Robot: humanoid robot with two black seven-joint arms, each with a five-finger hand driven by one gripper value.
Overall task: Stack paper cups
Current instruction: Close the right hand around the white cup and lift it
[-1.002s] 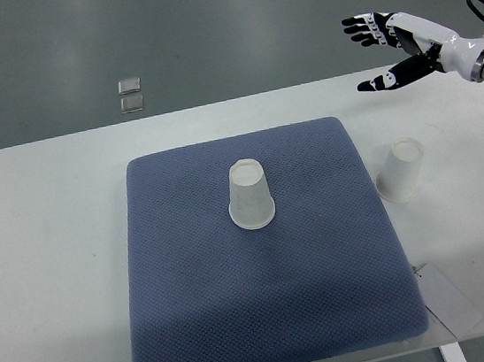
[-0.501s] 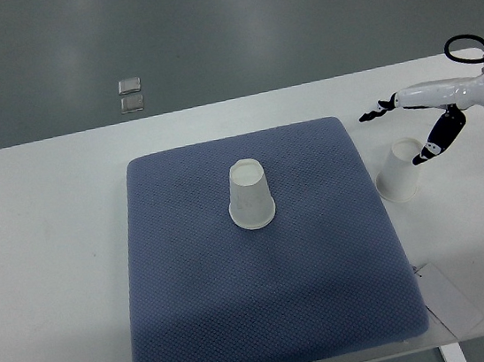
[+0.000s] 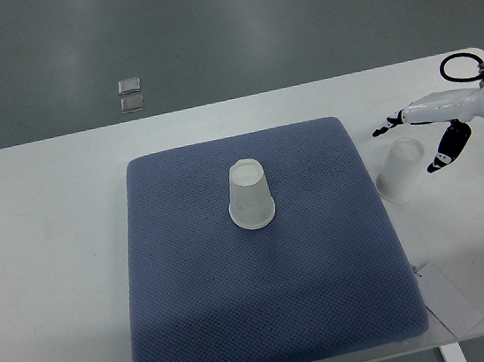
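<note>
Straddling an upturned white paper cup (image 3: 400, 171), right hand (image 3: 424, 126) fingers spread, another tapered cup (image 3: 250, 195) on textured blue mat (image 3: 206, 311)

We note a white table (image 3: 56, 259) carrying a slate-blue mat (image 3: 269, 320) with a fine dotted weave. Both paper cups are plain white, one on the mat (image 3: 250, 196), one off it (image 3: 400, 171). The right hand (image 3: 422, 126) is white with black fingertips (image 3: 436, 164). The floor (image 3: 205, 34) is dull grey-green with two pale clear squares (image 3: 131, 95).
</note>
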